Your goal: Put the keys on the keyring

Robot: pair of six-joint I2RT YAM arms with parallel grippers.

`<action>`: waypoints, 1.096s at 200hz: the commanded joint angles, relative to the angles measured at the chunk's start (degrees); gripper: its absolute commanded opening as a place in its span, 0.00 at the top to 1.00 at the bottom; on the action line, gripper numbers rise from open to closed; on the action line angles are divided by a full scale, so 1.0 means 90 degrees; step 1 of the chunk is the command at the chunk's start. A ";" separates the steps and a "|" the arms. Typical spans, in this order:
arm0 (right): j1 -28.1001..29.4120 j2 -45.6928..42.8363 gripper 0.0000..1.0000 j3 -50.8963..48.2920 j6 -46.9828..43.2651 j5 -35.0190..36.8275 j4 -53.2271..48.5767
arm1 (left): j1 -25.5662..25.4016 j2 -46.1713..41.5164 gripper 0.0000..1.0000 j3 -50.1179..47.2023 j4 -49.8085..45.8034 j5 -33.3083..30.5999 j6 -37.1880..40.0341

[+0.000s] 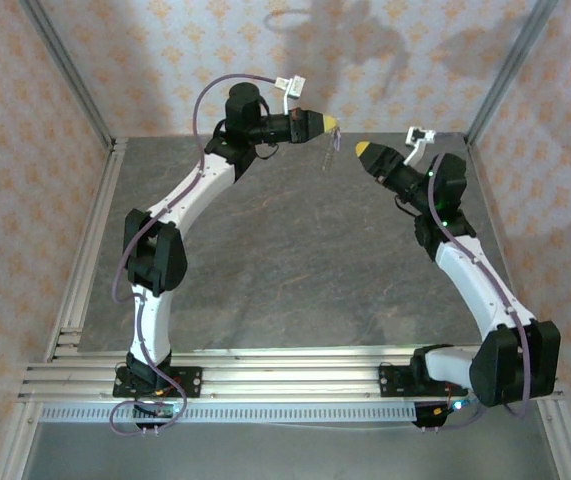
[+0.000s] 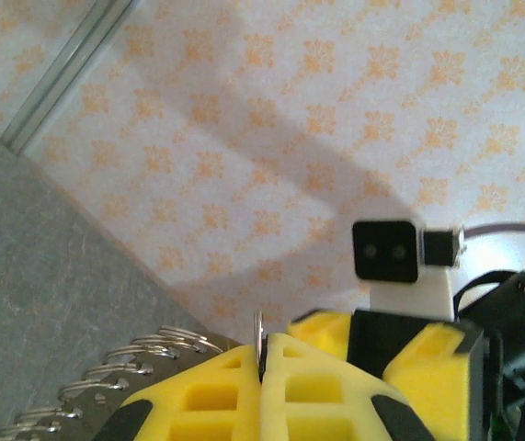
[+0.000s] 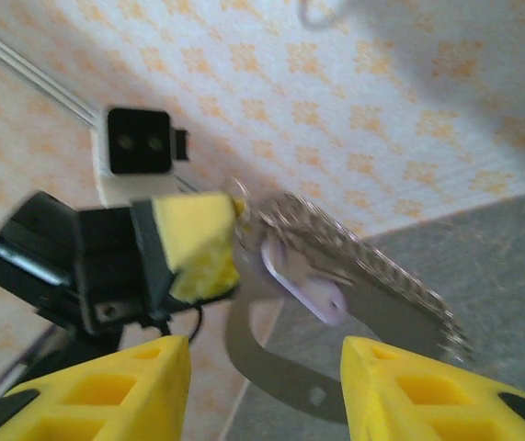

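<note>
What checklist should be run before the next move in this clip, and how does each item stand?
1. Hold: left pincer shut on the keyring: ok.
2. Release: right pincer open, holding nothing: ok.
3. Placement: lilac key resting against the keyring: ok.
4. Threading: key actually looped onto the ring: cannot tell.
5. Clearance: visible gap between the two pincers in the top view: ok.

Pale lilac key (image 3: pixel 306 287) hangs within the dangling, fringed keyring (image 3: pixel 271 366).

keyring (image 3: pixel 267 358) and key (image 3: pixel 315 294) blurred, keyring half hidden behind left gripper (image 2: pixel 262 360)
</note>
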 commanded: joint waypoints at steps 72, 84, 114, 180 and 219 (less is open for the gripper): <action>0.0529 0.0237 0.53 0.0509 -0.1541 0.1008 -0.0833 | -0.0132 -0.0512 1.00 -0.0255 0.1022 -0.0142 -0.0493; 0.0572 0.0303 0.53 0.0627 -0.1598 0.1017 -0.0852 | -0.0146 -0.0517 1.00 -0.0245 0.0997 -0.0134 -0.0479; 0.0617 0.0482 0.53 0.0910 -0.1699 0.1019 -0.0924 | -0.0175 -0.0513 1.00 -0.0213 0.0969 -0.0122 -0.0469; 0.0643 0.0863 0.54 0.1392 -0.1890 0.0931 -0.1063 | -0.0251 -0.0503 1.00 -0.0060 0.0847 -0.0083 -0.0431; 0.0660 0.1082 0.57 0.1666 -0.2070 0.0864 -0.1244 | -0.0312 -0.0513 1.00 0.0008 0.0818 -0.0040 -0.0432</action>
